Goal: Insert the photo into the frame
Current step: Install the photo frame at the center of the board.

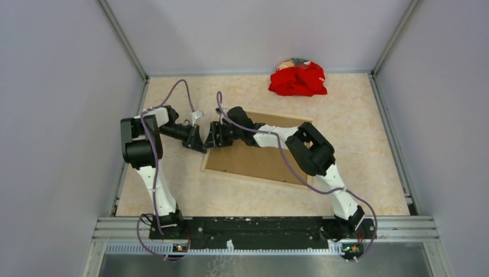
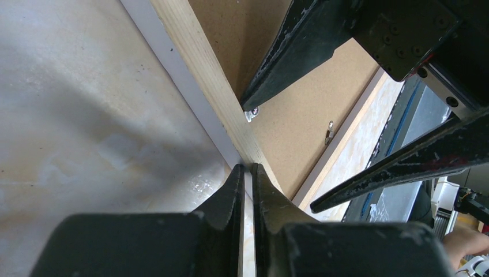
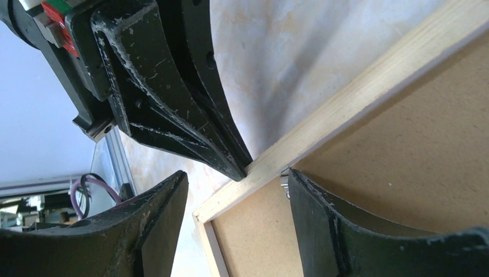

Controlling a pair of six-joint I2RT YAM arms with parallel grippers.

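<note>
1. Top external shows me the frame (image 1: 254, 176) lying back-up in the middle of the bench (image 1: 357, 115). Its natural-wood rails face up. Its long axis runs from 9 to 3 o'clock, turned slightly clockwise.
2. A brown backing board (image 1: 254, 156) fills the frame's opening. I cannot find the photo in any view, so I cannot tell whether it already sits under that board.
3. Both arms meet at the frame's short rail on the 9 o'clock side, toward the 7 o'clock corner. That rail runs roughly from 12 to 6 o'clock.
4. The left pincer (image 2: 247, 170) comes in from 9 o'clock, outside the frame. Its fingers are almost together, with only a thin slit between them. The tips touch the rail's outer edge, and I see nothing held between them.
5. The right pincer (image 3: 237, 179) reaches across the board from 3 o'clock and is spread wide, holding nothing. It straddles the rail: one finger is outside over the bench, and the other is inside on the board, just beside a small metal tab (image 3: 284, 179).
6. My judgement is that the coming move turns on that straddle. The rail lies crosswise between the right fingers, so closing them would grip across its width. The left tips sit nearer on the outside, but they can only brace or push.
7. A red cloth (image 1: 297, 81) lies well apart from all this, at 12 o'clock.
</note>
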